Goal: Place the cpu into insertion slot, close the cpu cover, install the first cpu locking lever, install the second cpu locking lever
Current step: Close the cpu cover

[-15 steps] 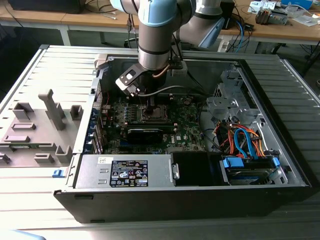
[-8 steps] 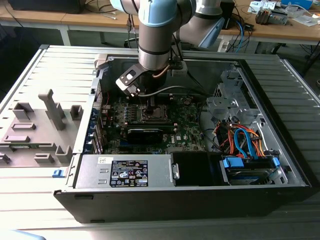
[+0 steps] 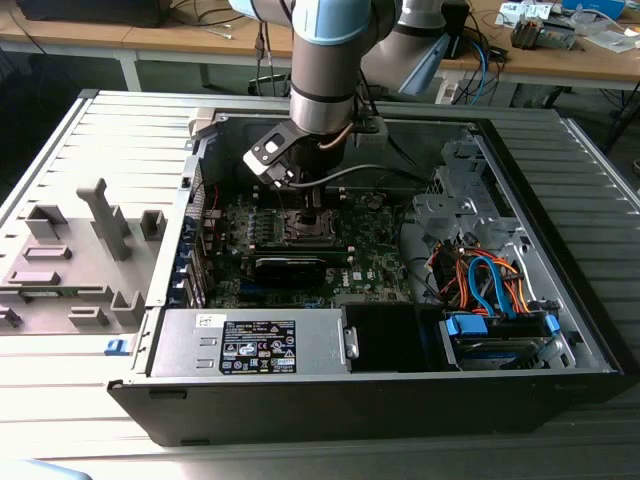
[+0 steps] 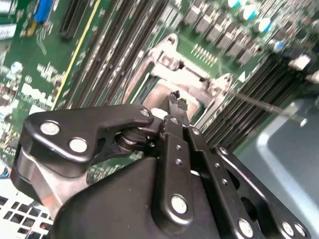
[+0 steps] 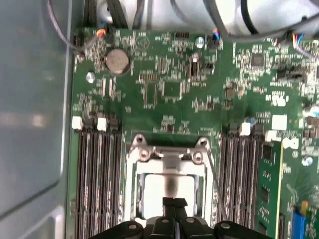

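Observation:
The insertion slot lies on the green motherboard between the rows of black memory slots. The silvery cpu cover lies flat over it, and the cpu's pale metal top shows through the cover's window. My gripper hangs right above the window with its black fingers pressed together and nothing between them. In the second wrist view the gripper's tips sit over the cover's window. A thin wire locking lever runs out from the socket's corner; a second lever runs along the cover's side. In the exterior view the gripper stands over the slot.
The board lies inside an open computer case. A power supply sits at the near side, a black card just in front of the socket, and drive bays with orange and blue cables on the exterior view's right. A grey case wall rises close by.

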{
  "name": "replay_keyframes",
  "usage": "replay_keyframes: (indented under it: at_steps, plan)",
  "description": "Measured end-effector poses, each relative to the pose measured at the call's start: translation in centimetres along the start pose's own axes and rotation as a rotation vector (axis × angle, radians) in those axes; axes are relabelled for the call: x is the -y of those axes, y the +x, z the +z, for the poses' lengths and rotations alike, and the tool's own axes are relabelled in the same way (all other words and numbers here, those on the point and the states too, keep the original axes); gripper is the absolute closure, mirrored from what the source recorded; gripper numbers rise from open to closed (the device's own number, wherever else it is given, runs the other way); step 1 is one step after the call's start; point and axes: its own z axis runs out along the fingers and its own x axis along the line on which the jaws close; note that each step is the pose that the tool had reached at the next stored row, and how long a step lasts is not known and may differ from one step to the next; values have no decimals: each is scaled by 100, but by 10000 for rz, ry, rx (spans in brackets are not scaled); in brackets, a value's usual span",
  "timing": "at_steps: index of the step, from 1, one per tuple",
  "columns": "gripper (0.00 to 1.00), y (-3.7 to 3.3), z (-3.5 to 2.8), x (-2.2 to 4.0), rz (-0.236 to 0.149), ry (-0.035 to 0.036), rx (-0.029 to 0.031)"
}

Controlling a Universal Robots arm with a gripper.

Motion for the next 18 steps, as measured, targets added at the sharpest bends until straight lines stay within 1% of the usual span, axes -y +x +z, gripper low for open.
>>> replay_keyframes:
  at_steps: [2, 4, 5, 8, 9, 11, 12, 15, 17, 18]
  plan:
    - [89, -4, -18, -62, -4, 35, -1]
    - [89, -6, -54, -90, -2, 52, -3]
    - [89, -7, -90, -96, -3, 60, -3]
    - [89, -9, -216, -94, 0, 64, -4]
    - [89, -10, -278, -92, -1, 63, -4]
    - [89, -12, -374, -89, -2, 64, -3]
    - [89, -12, -410, -88, -2, 64, -3]
    - [89, -13, -494, -85, -2, 64, -3]
    - [89, -14, -535, -84, -2, 65, -3]
    - [89, -15, -543, -84, -3, 64, -3]
